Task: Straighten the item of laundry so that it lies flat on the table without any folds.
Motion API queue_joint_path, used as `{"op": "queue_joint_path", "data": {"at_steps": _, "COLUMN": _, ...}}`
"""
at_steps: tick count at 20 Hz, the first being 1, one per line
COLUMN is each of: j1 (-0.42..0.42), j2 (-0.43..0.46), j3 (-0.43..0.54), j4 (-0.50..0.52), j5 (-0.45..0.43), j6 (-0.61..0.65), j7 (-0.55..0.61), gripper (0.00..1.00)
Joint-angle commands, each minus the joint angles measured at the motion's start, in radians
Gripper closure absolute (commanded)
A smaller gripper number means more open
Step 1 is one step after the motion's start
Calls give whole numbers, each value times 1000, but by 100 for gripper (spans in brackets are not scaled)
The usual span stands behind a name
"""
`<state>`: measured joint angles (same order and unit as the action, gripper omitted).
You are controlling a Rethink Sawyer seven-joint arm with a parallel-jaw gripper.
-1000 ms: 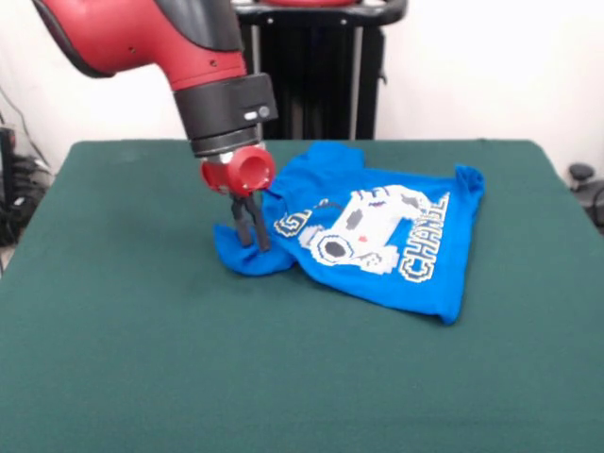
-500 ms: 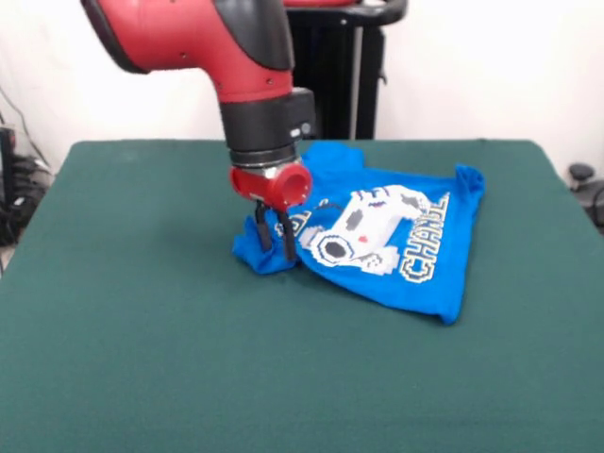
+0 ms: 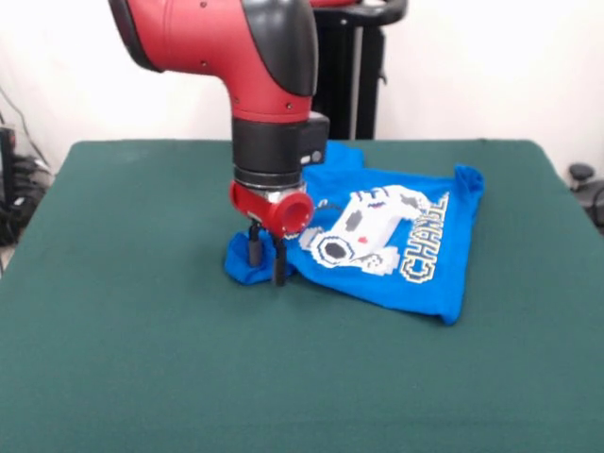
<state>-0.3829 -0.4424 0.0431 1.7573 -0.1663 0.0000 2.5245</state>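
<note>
shirt mostly spread on the green table, right of centre, print and lettering up. not flat yet: left end bunched into a small blue lump at the gripper, far edge beside the arm rumpled, right far corner curled up, near right corner turned slightly. two dark fingers seen apart, one on each side of the lump, tips down at the cloth; gripper open, no pinch on that bunched fabric, though hard to be sure of contact. probably about halfway: body laid out, left part hidden in the bunch. left to do: draw the lump out leftward, smooth the far edge, flatten the right corners.
</note>
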Motion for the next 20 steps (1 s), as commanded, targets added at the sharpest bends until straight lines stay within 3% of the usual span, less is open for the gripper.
{"op": "queue_joint_path", "data": {"at_steps": 1, "j1": 59, "j2": 101, "j3": -108, "j4": -131, "j5": 117, "j6": -51, "j7": 156, "gripper": 0}}
{"op": "queue_joint_path", "data": {"at_steps": 5, "j1": 107, "j2": 113, "j3": -167, "j4": -152, "j5": 144, "j6": -24, "j7": 132, "gripper": 0}}
{"op": "queue_joint_path", "data": {"at_steps": 6, "j1": 116, "j2": 115, "j3": -178, "j4": -155, "j5": 153, "j6": -14, "j7": 121, "gripper": 100}}
{"op": "queue_joint_path", "data": {"at_steps": 16, "j1": 116, "j2": 110, "j3": -183, "j4": -170, "j5": 165, "j6": 23, "j7": 98, "gripper": 100}}
{"op": "queue_joint_path", "data": {"at_steps": 20, "j1": 26, "j2": 59, "j3": -80, "j4": -119, "j5": 63, "j6": -58, "j7": 49, "gripper": 100}}
